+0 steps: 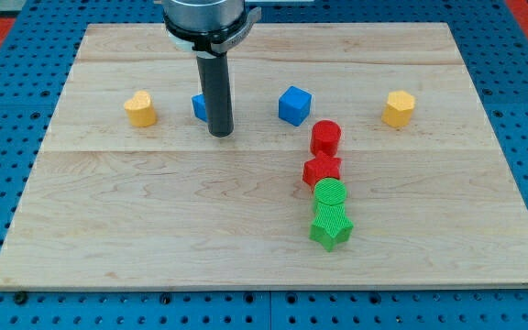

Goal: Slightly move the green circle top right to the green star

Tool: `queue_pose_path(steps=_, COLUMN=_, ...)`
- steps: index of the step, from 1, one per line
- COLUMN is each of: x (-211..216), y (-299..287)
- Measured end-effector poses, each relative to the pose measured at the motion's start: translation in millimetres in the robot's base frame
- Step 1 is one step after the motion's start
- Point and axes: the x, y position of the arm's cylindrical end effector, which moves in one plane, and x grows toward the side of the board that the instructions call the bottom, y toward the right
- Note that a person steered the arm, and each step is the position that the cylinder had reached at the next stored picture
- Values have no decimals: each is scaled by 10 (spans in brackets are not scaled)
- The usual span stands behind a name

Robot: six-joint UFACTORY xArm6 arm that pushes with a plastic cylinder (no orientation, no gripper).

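The green circle (330, 193) lies on the wooden board (154, 229), right of centre, touching the green star (331, 227) just below it. A red star (321, 170) touches the circle from above, and a red cylinder (325, 137) sits above that, so the four form a column. My tip (220, 133) rests on the board well to the upper left of the green circle, next to a blue block (200, 107) that the rod partly hides.
A blue cube (294, 104) sits above the red cylinder. A yellow block (140, 108) is at the left and a yellow hexagonal block (398, 108) at the right. The board lies on a blue pegboard.
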Motion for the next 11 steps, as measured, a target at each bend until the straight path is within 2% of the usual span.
queue_pose_path(steps=1, x=28, y=18)
queue_pose_path(steps=2, x=247, y=493)
queue_pose_path(steps=3, x=644, y=511)
queue_pose_path(steps=4, x=997, y=949)
queue_pose_path(steps=5, x=1001, y=1151)
queue_pose_path(steps=7, x=1023, y=852)
queue_pose_path(steps=8, x=867, y=852)
queue_pose_path(steps=9, x=871, y=972)
queue_pose_path(steps=10, x=891, y=1348)
queue_pose_path(steps=11, x=1039, y=1400)
